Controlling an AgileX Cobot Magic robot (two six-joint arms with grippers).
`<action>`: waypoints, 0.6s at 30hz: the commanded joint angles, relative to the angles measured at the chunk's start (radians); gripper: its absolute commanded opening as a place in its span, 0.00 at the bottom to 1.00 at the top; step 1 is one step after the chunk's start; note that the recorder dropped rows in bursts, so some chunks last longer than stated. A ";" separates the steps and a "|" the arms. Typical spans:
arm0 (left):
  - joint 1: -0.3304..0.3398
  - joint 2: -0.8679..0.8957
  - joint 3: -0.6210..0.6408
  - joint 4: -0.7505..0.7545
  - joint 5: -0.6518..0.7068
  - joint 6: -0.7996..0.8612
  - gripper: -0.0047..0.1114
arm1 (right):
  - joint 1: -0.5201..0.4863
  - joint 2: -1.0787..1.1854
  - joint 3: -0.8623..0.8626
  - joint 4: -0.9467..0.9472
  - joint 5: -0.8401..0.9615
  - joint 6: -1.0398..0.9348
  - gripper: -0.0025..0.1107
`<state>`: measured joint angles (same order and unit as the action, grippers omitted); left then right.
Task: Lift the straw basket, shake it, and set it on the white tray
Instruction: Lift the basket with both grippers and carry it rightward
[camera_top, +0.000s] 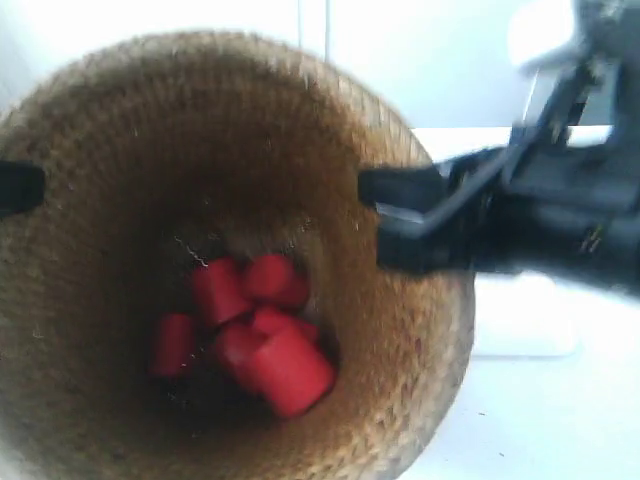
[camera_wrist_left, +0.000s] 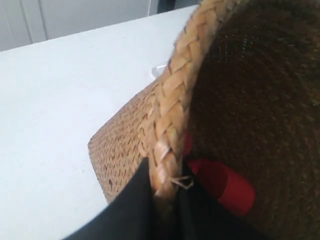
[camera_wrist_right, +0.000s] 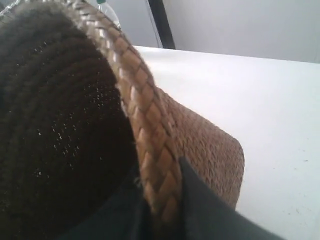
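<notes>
Plainly, the straw basket (camera_top: 120, 150) fills most of the exterior view, its mouth turned toward the camera and a heap of red pieces (camera_top: 285, 365) lying at the bottom of its dark woven inside; the arm at the exterior view's right (camera_top: 540, 210) reaches in and pinches the rim, while a black finger (camera_top: 20, 188) meets the opposite rim at that view's left edge. In the left wrist view the left gripper (camera_wrist_left: 162, 192) is clamped on the braided rim of the basket (camera_wrist_left: 125, 145), one dark finger outside the wall and one inside, with a red piece (camera_wrist_left: 225, 185) just beyond the inner one; the right gripper (camera_wrist_right: 162, 200) grips the rim likewise, astride the braid, the basket's wall (camera_wrist_right: 210, 145) running away from it over the white table (camera_wrist_right: 260, 100). Whether the base touches the table cannot be told; a washed-out white shape with a rounded corner, seemingly the white tray (camera_top: 525, 320), lies beside the basket under the arm.
</notes>
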<state>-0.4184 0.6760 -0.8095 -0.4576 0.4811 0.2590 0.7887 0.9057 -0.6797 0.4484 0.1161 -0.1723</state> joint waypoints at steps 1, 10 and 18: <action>-0.002 -0.026 -0.251 -0.027 0.125 0.009 0.04 | 0.000 -0.126 -0.252 -0.026 0.083 -0.007 0.02; -0.002 0.022 0.024 -0.080 -0.078 0.014 0.04 | 0.000 -0.006 0.028 -0.017 -0.161 0.033 0.02; -0.002 -0.005 0.013 -0.012 -0.010 -0.028 0.04 | 0.000 -0.023 0.012 -0.050 -0.061 0.050 0.02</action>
<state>-0.4199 0.6456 -0.9647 -0.5071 0.5340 0.2542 0.7868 0.7996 -0.8339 0.3900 0.1711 -0.1332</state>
